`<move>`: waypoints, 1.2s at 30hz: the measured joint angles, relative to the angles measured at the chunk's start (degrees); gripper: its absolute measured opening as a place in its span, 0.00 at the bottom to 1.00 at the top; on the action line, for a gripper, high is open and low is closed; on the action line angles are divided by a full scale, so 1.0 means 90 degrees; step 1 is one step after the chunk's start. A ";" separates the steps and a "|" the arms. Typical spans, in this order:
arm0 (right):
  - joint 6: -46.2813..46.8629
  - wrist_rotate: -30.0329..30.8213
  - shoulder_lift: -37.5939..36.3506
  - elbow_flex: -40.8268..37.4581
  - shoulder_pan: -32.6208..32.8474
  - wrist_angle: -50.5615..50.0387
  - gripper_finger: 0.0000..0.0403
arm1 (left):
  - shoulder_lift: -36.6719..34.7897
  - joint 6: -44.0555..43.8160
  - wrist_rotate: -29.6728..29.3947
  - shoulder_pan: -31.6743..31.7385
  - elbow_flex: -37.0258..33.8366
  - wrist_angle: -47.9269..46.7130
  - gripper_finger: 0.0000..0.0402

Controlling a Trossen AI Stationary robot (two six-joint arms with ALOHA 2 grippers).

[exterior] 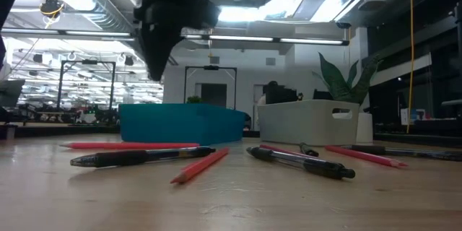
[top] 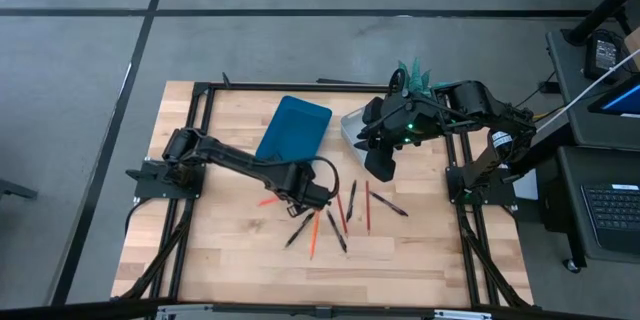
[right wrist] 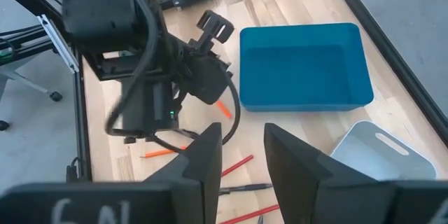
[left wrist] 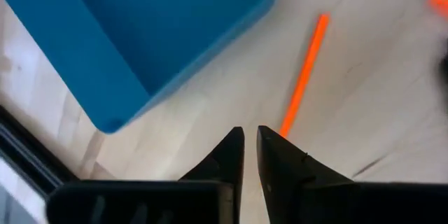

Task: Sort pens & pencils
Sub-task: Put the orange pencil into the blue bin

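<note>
Left gripper (top: 268, 198) sits low over the desk (top: 230, 250) centre, just beside an orange pencil (left wrist: 303, 75); fingers (left wrist: 225, 155) nearly together with a thin gap, nothing between them. Blue tray (top: 294, 128) toward the far edge, white bin (top: 352, 125) next to it. Pens (top: 298, 231) and pencils (top: 314, 235) scattered mid-desk toward the near edge. Right gripper (right wrist: 242, 147) hovers above the bin, fingers apart, empty.

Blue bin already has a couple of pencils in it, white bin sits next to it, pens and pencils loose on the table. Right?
Not quite: the blue bin is empty, as the right wrist view shows. The rest holds: the white bin sits beside it, and the pens and pencils lie loose on the table.
</note>
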 joint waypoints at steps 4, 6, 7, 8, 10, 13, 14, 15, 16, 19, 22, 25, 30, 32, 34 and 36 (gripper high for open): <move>-0.0006 -0.0017 0.0000 0.0000 0.0000 -0.0007 0.27 | 0.0000 -0.0127 0.0336 -0.0113 -0.0500 0.0400 0.15; -0.0010 -0.0017 0.0000 0.0000 0.0000 -0.0007 0.27 | 0.0000 -0.0169 0.0536 -0.0234 -0.0711 0.0751 0.17; -0.0017 -0.0018 0.0000 0.0000 0.0000 -0.0007 0.27 | 0.0000 -0.0179 0.0645 -0.0286 -0.0805 0.0944 0.18; -0.0020 -0.0017 0.0000 0.0000 0.0000 -0.0005 0.27 | 0.0000 -0.0192 0.0710 -0.0333 -0.0880 0.1102 0.19; -0.0033 0.0007 0.0000 0.0000 0.0000 -0.0005 0.27 | 0.0000 -0.0195 0.0683 -0.0404 -0.0952 0.1224 0.20; -0.0021 0.0019 0.0000 0.0000 0.0000 -0.0005 0.27 | 0.0000 -0.0192 0.0671 -0.0390 -0.1086 0.1197 0.20; -0.0003 0.0020 0.0000 0.0000 0.0000 -0.0005 0.27 | 0.0000 -0.0190 0.0666 -0.0370 -0.1145 0.1195 0.20; 0.0008 0.0022 0.0000 0.0000 0.0000 -0.0005 0.27 | 0.0000 -0.0190 0.0668 -0.0353 -0.1216 0.1206 0.20; 0.0032 0.0022 0.0000 0.0000 0.0000 -0.0003 0.27 | 0.0000 -0.0190 0.0681 -0.0341 -0.1298 0.1203 0.21; 0.0174 0.0021 0.0000 0.0000 0.0000 -0.0003 0.27 | 0.0000 -0.0190 0.0810 -0.0304 -0.1542 0.1261 0.21; 0.0260 0.0022 0.0000 0.0000 0.0000 -0.0002 0.27 | 0.0000 -0.0168 0.0859 -0.0305 -0.1727 0.1291 0.21; 0.0337 0.0022 0.0000 0.0000 0.0000 -0.0002 0.27 | 0.0000 -0.0164 0.0932 -0.0310 -0.1816 0.1457 0.21; 0.0359 0.0027 0.0000 0.0000 0.0000 0.0106 0.27 | 0.0000 -0.0135 0.0928 -0.0234 -0.1993 0.1639 0.21; 0.0361 0.0027 0.0000 0.0000 0.0000 0.0241 0.27 | 0.0000 -0.0054 0.0924 -0.0188 -0.2066 0.1684 0.21; 0.0361 0.0027 0.0000 0.0000 0.0000 0.0305 0.27 | 0.0000 0.0008 0.0931 -0.0144 -0.2146 0.1731 0.21; 0.0363 0.0027 0.0000 0.0000 0.0000 0.0330 0.27 | 0.0000 0.0031 0.0930 -0.0133 -0.2180 0.1834 0.21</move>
